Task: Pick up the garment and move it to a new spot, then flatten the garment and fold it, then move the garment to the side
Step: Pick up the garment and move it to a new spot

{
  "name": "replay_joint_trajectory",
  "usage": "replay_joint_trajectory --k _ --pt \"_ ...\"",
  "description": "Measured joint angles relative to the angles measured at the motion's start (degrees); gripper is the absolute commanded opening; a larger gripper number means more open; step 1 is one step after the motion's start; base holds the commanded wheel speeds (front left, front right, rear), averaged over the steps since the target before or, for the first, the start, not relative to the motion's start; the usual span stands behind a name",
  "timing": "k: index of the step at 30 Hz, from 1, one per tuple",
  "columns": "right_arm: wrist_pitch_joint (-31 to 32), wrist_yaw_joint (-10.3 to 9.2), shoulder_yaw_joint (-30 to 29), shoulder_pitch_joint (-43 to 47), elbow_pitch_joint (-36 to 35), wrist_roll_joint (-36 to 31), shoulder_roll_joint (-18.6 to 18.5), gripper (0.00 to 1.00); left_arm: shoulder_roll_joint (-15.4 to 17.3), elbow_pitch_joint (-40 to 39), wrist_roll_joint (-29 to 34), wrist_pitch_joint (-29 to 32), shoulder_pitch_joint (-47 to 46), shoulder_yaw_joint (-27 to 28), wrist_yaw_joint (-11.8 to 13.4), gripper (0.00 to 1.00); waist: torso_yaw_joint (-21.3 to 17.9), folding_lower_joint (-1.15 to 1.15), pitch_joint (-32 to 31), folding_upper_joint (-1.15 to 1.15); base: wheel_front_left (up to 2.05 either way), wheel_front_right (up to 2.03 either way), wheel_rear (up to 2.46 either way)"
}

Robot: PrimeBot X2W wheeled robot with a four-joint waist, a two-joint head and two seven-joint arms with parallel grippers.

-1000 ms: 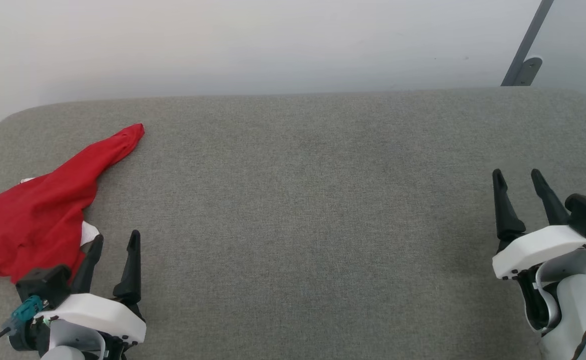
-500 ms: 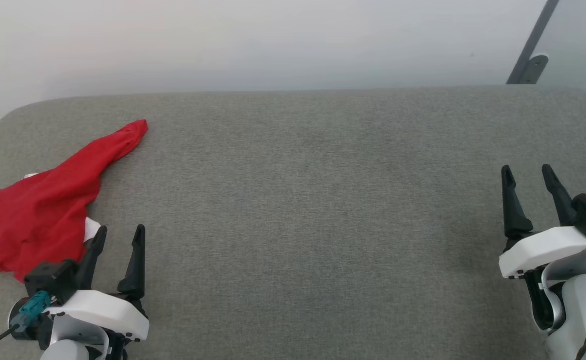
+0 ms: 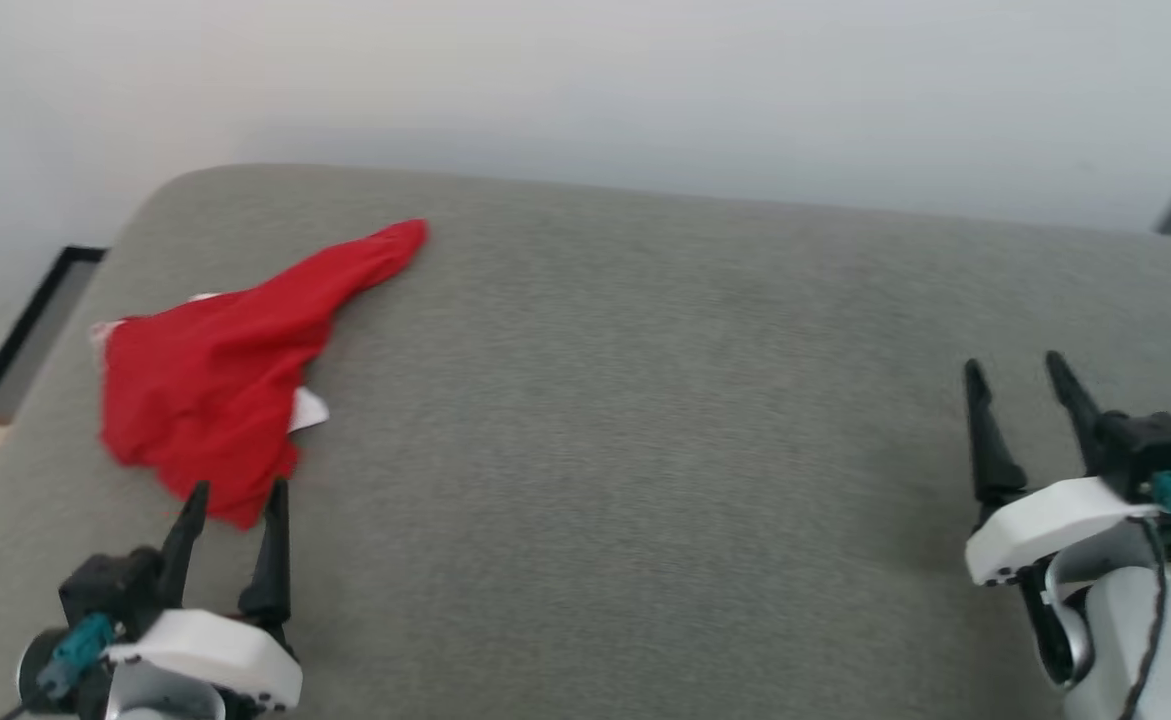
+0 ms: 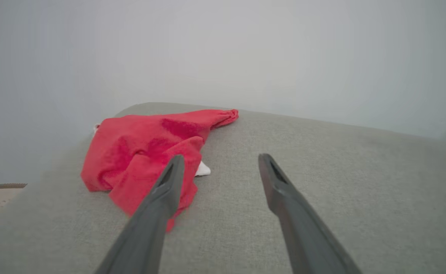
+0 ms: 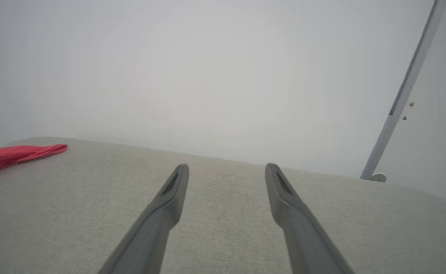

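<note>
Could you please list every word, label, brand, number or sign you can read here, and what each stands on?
None: no text can be read in any view.
The garment shows plain red fabric with a white patch, no print visible.
The grey padded surface, the left gripper and the right gripper carry no legible marks.

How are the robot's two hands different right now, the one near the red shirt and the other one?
The left gripper points at the near edge of the red shirt, very close to it. The right gripper is far from the shirt, over bare grey cushion. The left gripper sits lower in the head view, and the right gripper sits higher up. Both have two dark fingers, are open and hold nothing.
</note>
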Motion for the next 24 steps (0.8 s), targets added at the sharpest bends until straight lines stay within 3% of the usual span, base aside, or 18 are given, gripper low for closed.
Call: replay_joint_trajectory --k 15,24 --pt "-0.71 0.0 8.64 -0.05 4.0 0.65 3.21 1.0 -7.37 -1.82 5.27 -0.63 8.19 10.12 0.29 1.0 16.49 0.0 -2.21 0.0 0.0 0.0 0.0" --pt "-0.7 0.0 11.8 -2.3 5.09 1.88 3.8 1.0 -9.8 -4.55 5.28 -0.68 10.1 12.77 0.3 1.0 20.3 0.0 -0.76 0.0 0.0 0.0 0.0"
